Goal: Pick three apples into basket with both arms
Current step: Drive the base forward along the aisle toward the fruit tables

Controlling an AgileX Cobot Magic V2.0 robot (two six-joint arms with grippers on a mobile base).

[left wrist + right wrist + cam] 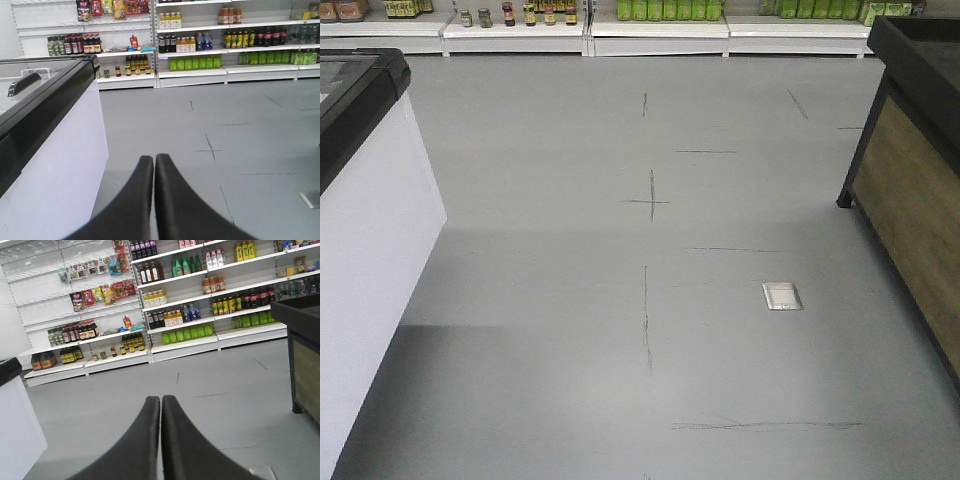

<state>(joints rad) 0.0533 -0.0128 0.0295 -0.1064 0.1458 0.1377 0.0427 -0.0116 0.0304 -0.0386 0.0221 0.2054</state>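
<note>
Both closed, L claw (154, 158), R claw (160, 399), prob. freezer (370, 250)

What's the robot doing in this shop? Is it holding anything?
Nothing is being held right now. The left end effector and the right end effector are both shut and empty, pointing across the grey floor toward shelves of drink bottles. A white freezer chest stands on the left, a wood-panelled stand on the right. No apples or basket show in any view.
</note>
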